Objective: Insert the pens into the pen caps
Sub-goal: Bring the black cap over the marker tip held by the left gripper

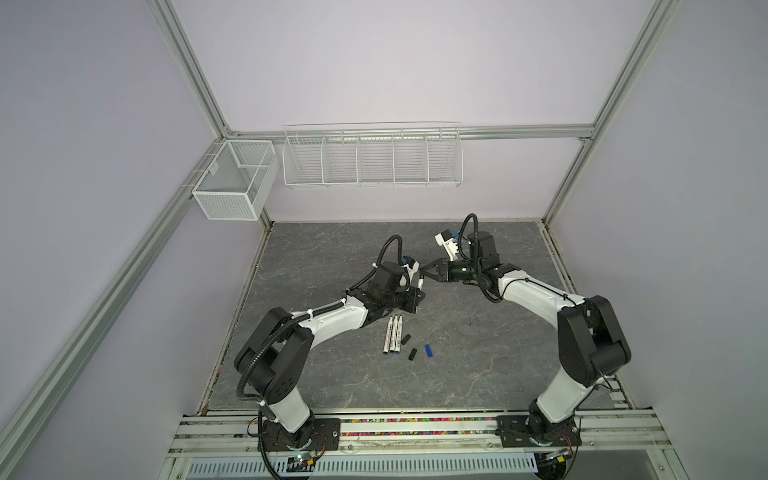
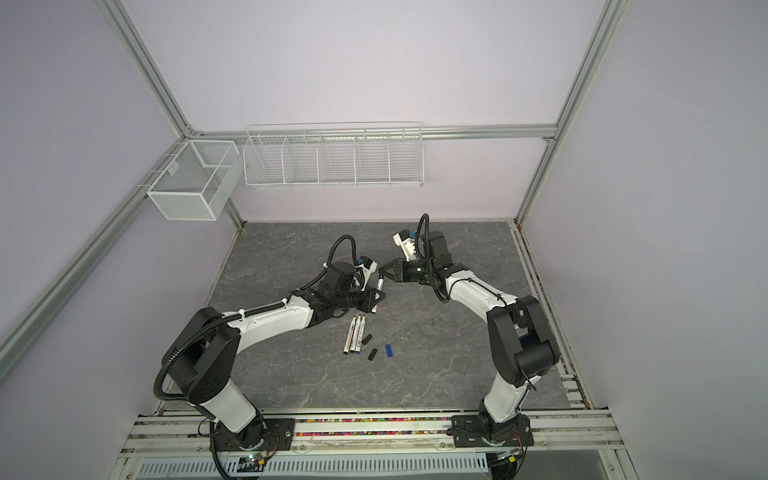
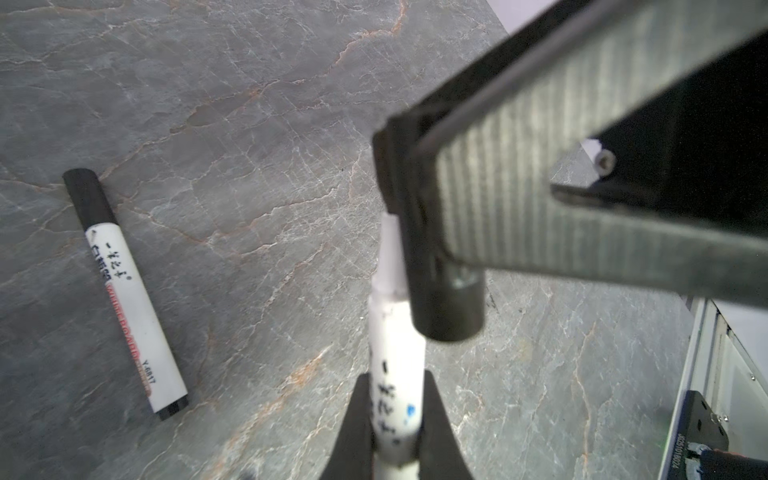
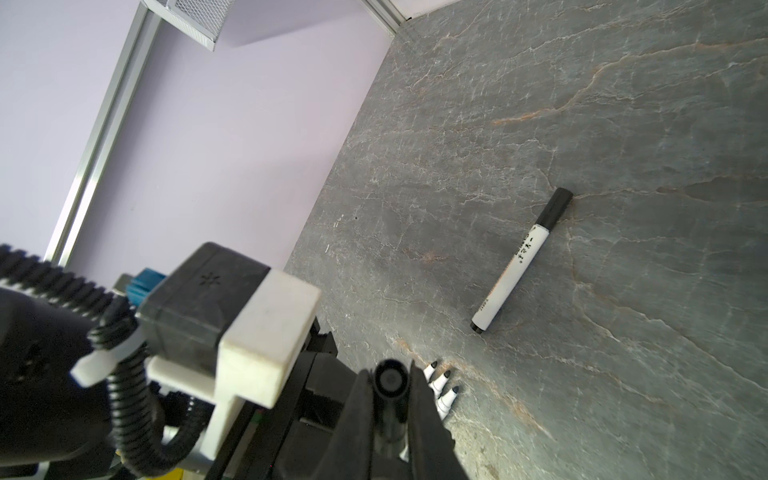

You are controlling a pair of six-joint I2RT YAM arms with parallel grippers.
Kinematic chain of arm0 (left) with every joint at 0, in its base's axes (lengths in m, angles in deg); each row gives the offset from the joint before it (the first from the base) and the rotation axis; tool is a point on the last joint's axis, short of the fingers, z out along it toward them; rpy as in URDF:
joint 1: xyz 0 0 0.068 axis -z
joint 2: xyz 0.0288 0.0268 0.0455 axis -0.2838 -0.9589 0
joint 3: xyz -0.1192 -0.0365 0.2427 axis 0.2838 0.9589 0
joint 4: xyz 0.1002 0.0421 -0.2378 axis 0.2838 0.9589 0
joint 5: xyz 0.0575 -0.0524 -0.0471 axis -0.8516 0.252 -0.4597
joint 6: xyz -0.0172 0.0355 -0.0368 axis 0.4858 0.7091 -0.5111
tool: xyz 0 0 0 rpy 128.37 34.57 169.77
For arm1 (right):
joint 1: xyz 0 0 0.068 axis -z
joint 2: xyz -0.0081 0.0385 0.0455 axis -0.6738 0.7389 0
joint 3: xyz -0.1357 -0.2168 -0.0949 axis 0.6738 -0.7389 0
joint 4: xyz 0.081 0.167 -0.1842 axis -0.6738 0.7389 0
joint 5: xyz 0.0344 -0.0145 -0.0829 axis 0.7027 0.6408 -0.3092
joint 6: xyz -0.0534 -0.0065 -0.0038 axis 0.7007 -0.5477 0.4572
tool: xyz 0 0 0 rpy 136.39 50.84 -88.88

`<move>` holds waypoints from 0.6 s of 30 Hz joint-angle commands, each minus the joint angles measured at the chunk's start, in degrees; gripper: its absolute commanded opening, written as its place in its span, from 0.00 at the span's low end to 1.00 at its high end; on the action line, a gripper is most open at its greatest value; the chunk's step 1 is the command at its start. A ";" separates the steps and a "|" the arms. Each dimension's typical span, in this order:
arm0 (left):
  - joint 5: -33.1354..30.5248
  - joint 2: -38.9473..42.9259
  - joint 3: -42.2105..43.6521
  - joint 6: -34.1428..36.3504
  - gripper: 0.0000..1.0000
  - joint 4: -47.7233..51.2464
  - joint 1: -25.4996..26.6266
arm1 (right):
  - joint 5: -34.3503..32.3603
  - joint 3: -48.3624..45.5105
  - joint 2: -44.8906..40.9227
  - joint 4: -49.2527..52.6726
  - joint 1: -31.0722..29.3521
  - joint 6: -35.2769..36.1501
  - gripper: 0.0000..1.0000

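My left gripper (image 3: pixel 395 386) is shut on a white pen (image 3: pixel 397 353) that stands upright, tip up. My right gripper (image 4: pixel 390 374) is shut on a black pen cap (image 4: pixel 390 380). In the left wrist view that cap (image 3: pixel 449 307) hangs right beside the pen's tip; whether they are joined I cannot tell. In both top views the two grippers (image 1: pixel 419 293) (image 1: pixel 423 272) meet mid-table. Three uncapped pens (image 1: pixel 394 334) lie side by side, with two black caps (image 1: pixel 406 338) (image 1: pixel 413 354) and a blue cap (image 1: pixel 429 350) beside them. A capped pen (image 4: pixel 521 259) lies alone.
Two white wire baskets (image 1: pixel 235 178) (image 1: pixel 372 158) hang on the back and left walls above the grey stone-patterned table (image 1: pixel 478 353). A metal rail (image 1: pixel 415 428) runs along the front edge, where both arm bases stand.
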 commanded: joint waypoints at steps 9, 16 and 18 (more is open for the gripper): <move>0.05 -1.08 -1.54 0.18 0.00 -0.62 -0.27 | -5.20 -3.82 -3.13 -9.29 3.04 -6.71 0.08; 0.47 -1.29 -1.69 0.18 0.00 -0.70 -0.18 | -3.45 -3.35 -0.91 -14.77 4.33 -11.15 0.08; 0.48 -1.38 -1.78 0.26 0.00 -0.71 -0.18 | -2.54 -2.57 0.20 -15.08 3.66 -11.41 0.09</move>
